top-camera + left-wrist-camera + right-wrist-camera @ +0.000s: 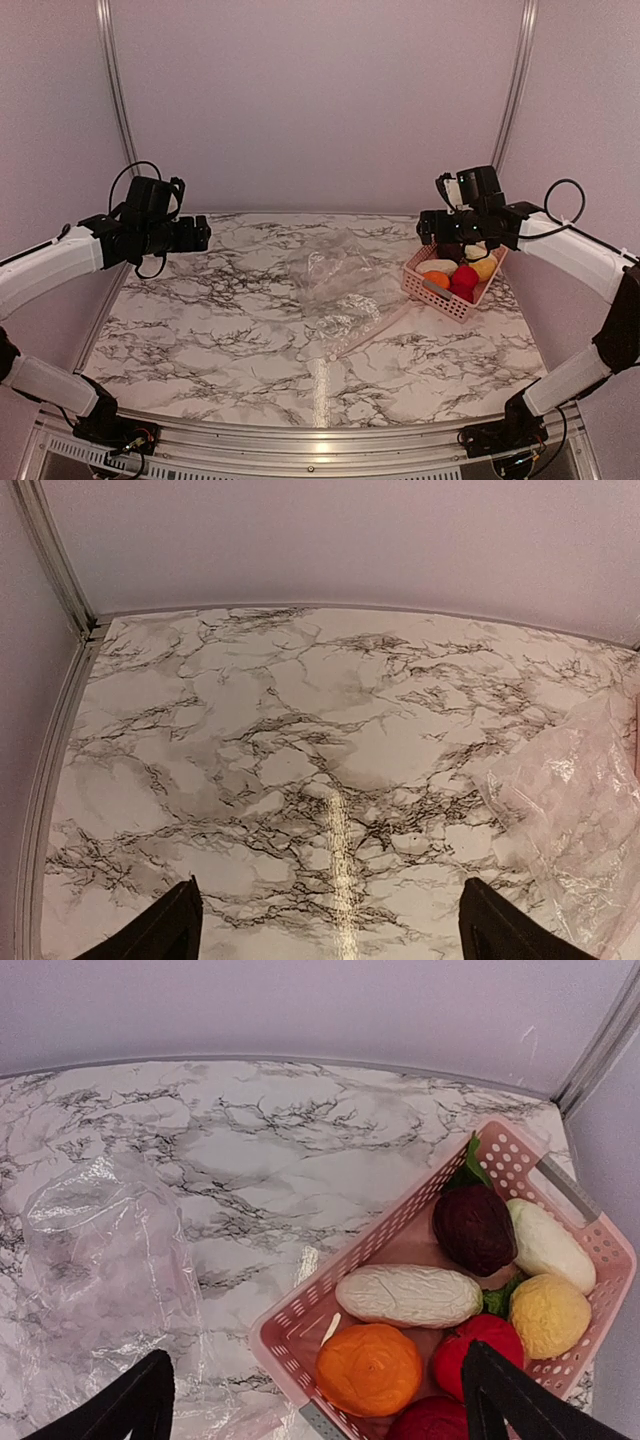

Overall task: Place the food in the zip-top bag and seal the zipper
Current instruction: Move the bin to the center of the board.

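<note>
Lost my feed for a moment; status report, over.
Both open, empty: left gripper over bare table, right gripper over the pink basket. All food in basket. Empty zip-top bag lying mid-table. Nothing blocking.

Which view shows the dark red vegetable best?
Right wrist view: the dark red vegetable lies close and unobstructed in the pink basket. Top view mostly hides it behind the right gripper; left wrist view misses it.

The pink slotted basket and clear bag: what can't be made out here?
Dark red toy ball: cut off by bottom edge, right wrist view.
Clear crinkly plastic bag: mouth too faint to tell open or sealed, all views.
Green leafy piece: buried among neighbours, right wrist view.
</note>
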